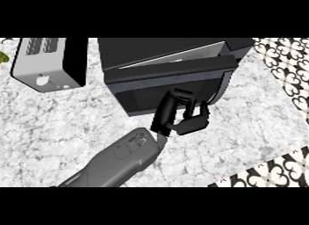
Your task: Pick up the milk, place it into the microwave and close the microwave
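One grey forearm reached from the near edge toward the microwave; which arm it was could not be told. Its black hand pressed the door's near edge with bent, slightly parted fingers. The milk was not visible, perhaps already inside. The door probably swings stiffly and is best pushed along its free edge.

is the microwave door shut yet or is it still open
Nearly shut, still slightly ajar: the microwave door stands angled off the front, a gap showing behind it, with the hand against it.
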Available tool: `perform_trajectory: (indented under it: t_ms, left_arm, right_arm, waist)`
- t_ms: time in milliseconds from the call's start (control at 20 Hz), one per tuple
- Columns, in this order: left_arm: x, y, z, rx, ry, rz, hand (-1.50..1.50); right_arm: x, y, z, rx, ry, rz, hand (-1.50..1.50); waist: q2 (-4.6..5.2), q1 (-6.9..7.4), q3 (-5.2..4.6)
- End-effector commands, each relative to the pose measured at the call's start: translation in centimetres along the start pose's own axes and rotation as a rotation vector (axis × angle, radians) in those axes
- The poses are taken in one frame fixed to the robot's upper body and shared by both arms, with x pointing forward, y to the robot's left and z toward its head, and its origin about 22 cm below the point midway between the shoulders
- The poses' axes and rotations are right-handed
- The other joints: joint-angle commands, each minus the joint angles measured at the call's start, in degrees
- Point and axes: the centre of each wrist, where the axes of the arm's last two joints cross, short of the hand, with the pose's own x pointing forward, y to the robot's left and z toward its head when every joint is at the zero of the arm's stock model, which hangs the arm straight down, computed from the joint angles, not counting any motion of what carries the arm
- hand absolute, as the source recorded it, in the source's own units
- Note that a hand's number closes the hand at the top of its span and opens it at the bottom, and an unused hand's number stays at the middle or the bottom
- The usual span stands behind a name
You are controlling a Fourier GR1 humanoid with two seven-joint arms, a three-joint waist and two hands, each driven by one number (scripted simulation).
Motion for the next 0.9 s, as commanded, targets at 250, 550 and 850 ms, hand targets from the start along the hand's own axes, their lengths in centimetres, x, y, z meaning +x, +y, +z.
perform_trajectory:
  t_ms: [250, 550, 850]
  left_arm:
    - [1.6, 1.1, -3.4, 0.053, -0.072, 0.029, 1.50]
    - [1.7, 1.5, -4.2, 0.071, -0.086, 0.048, 1.50]
    - [1.3, 1.6, -4.1, 0.083, -0.096, 0.053, 1.50]
  right_arm:
    - [0.5, -1.4, -1.3, 0.015, -0.027, -0.005, -1.50]
    - [1.3, -2.7, -2.1, 0.024, -0.037, 0.022, -1.50]
    - [1.8, -3.9, -2.8, 0.028, -0.043, 0.048, -1.50]
  waist:
    - [0.83, -1.73, 0.20]
    - [1.11, -2.41, 0.24]
    - [1.39, -2.73, 0.33]
